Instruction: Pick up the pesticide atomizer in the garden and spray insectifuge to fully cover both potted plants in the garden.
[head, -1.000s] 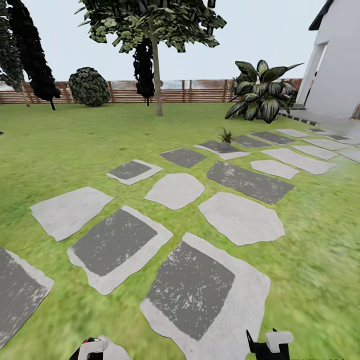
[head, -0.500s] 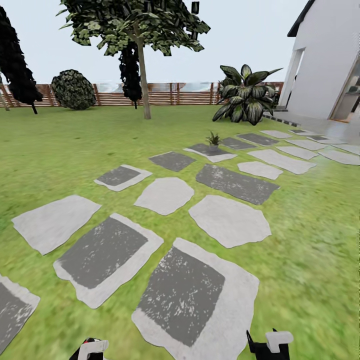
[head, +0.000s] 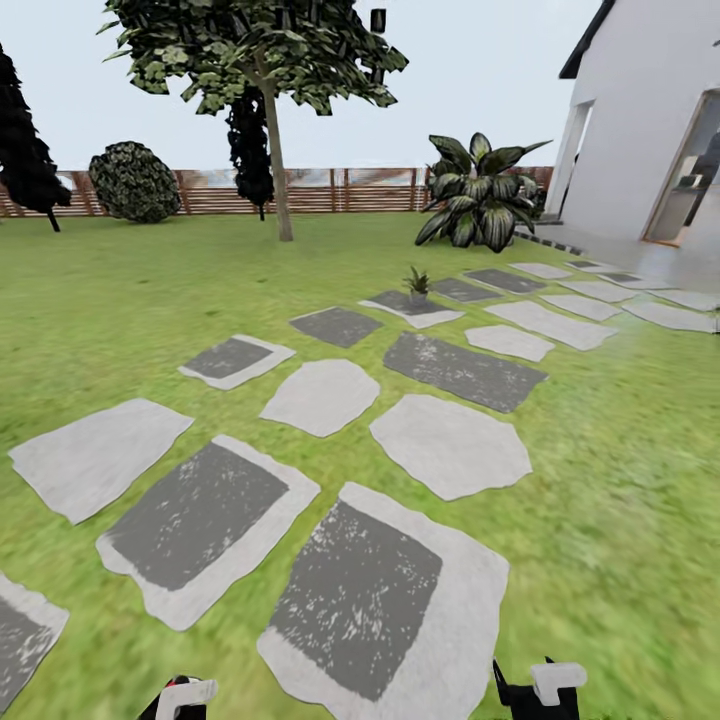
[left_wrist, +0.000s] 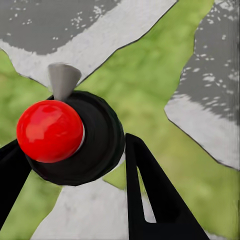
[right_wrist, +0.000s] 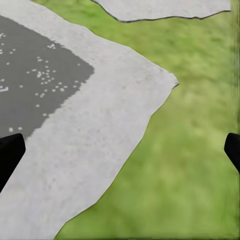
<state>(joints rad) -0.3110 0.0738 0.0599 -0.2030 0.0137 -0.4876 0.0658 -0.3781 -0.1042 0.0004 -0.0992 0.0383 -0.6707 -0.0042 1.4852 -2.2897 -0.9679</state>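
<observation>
The left gripper (left_wrist: 75, 165) is clamped on the pesticide atomizer (left_wrist: 75, 137): in the left wrist view its two black fingers (left_wrist: 155, 195) stand close on either side of the atomizer's round black body, whose glossy red top and small grey cone face the camera, above grass and pale slab edges. In the head view the same gripper (head: 183, 698) shows at the bottom edge with a touch of red beside its white part. The right gripper (right_wrist: 120, 150) is spread wide with nothing between its fingertips, which show at opposite edges of the right wrist view over a stepping slab corner and lawn; in the head view it (head: 535, 690) sits low, right of the left gripper. Ahead, the stepping slabs (head: 360, 590) run in a path across the lawn (head: 130, 300) of the garden. One potted plant (head: 417, 283) stands on a far slab of that path, small and green; its pot is too small to make out. Beyond the potted plant grows a big dark-leaved bush (head: 478, 205), with a white house (head: 640, 130) to its right. Left of the bush stands a tree (head: 270, 110), and behind the tree a brown slat fence (head: 340, 190) with a round shrub (head: 133, 182) in front of it.
</observation>
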